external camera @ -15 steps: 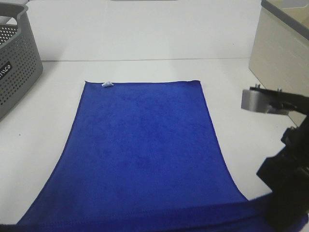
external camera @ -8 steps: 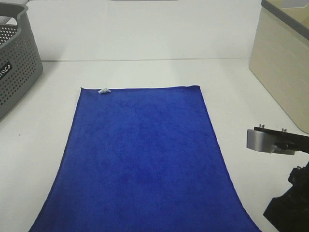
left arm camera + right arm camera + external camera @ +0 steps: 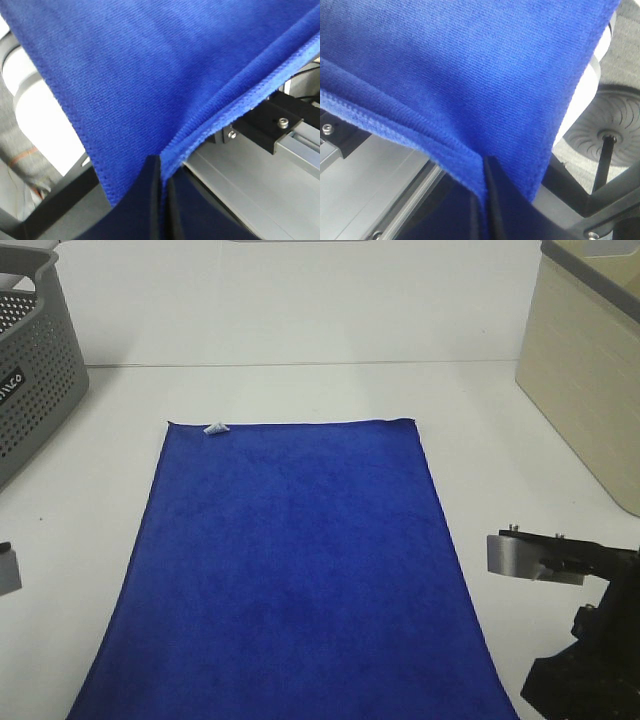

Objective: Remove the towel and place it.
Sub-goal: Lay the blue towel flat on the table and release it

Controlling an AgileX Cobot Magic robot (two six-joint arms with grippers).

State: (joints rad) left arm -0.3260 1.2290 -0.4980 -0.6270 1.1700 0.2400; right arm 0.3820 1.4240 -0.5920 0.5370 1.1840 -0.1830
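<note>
A royal-blue towel [image 3: 295, 570] lies flat on a white table [image 3: 480, 410], its long axis stretching straight away from the fingers. The left gripper [image 3: 160, 167] and the right gripper [image 3: 484, 167] are each pinched tight on the hem at a near corner. The whole cloth extends ahead of both, and neither arm is nearer.

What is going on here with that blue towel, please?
The two arms are handling the towel together: the left gripper and the right gripper are each shut on a near corner. Its far edge, with the white tag, lies flat on the table between a grey basket and a beige bin.
</note>
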